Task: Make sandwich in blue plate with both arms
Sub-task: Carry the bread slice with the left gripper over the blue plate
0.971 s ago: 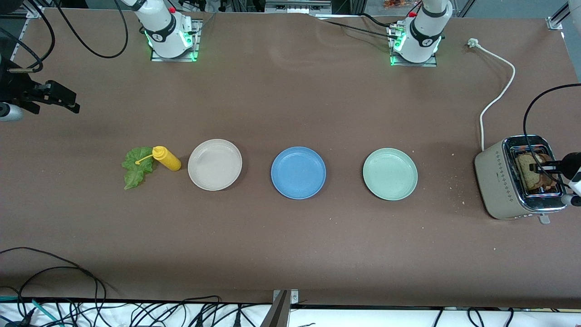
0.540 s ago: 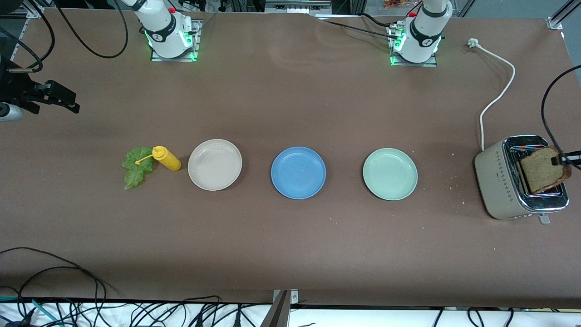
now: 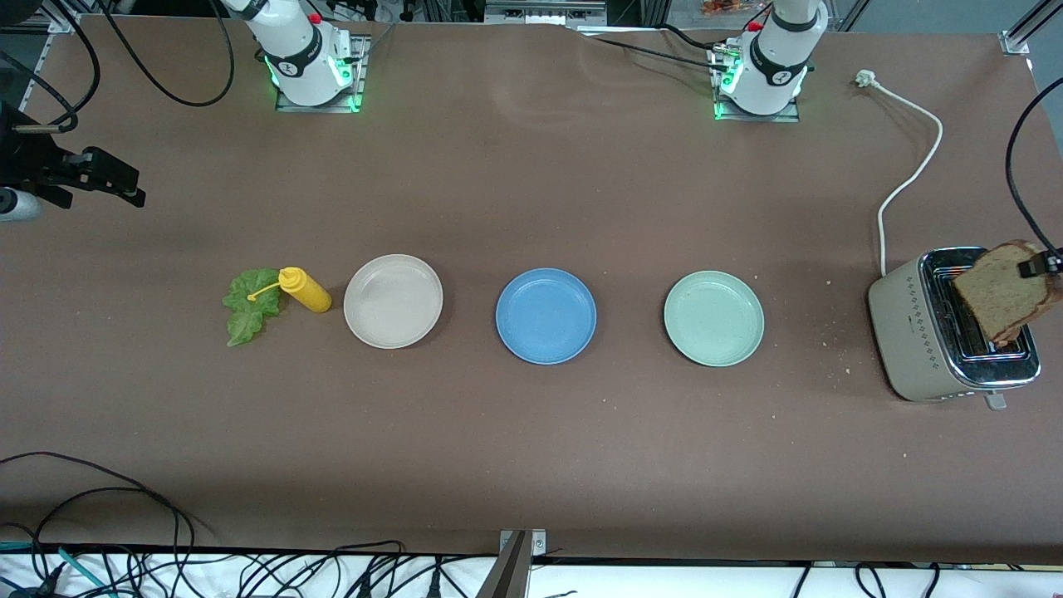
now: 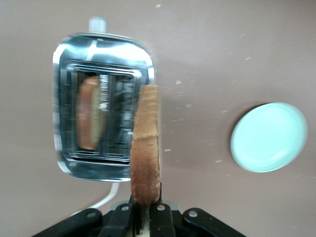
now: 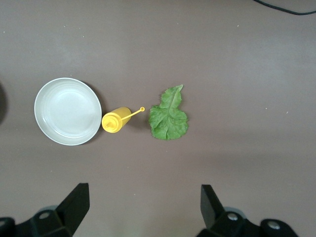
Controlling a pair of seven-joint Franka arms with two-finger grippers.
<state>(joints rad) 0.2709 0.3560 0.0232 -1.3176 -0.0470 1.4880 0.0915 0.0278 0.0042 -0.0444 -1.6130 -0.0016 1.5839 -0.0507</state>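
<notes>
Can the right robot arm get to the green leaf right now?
Probably yes. The right gripper hangs open above the lettuce leaf, with nothing covering it; only the yellow bottle lies beside it.

No readable words, brand names or numbers appear anywhere. The plates, the toaster and the bottle carry no legible labels.

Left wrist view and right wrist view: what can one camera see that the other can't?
Only the left wrist view shows the left gripper shut on a bread slice over the toaster, where a second slice sits in a slot, plus the pale green plate. Only the right wrist view shows the open right gripper, the lettuce leaf, the yellow bottle and the beige plate. Both show the brown table.
</notes>
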